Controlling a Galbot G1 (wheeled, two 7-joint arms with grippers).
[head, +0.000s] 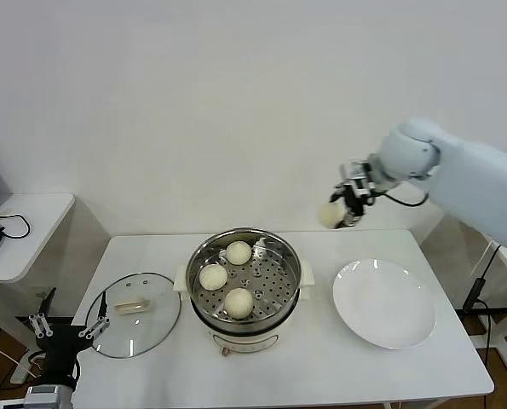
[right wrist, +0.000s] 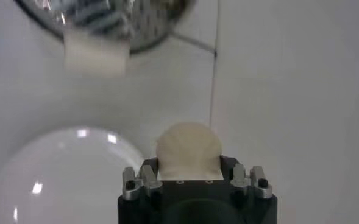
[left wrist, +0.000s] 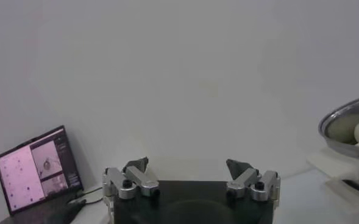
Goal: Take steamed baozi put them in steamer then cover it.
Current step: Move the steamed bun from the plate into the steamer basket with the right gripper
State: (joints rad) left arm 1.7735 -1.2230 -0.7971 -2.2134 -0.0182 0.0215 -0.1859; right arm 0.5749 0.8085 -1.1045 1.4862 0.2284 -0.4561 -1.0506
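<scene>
On the white table, the steamer at frame centre holds three baozi; the cover lies lower left. Upper right, the right claw grips a fourth baozi. The left claw, lower left, gapes empty.

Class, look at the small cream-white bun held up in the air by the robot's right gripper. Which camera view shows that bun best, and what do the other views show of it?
The right wrist view: the small round cream-white bun fills the middle, clamped in the right gripper. The head view shows the same bun only small, high behind the white table. The left wrist view does not show it.
</scene>
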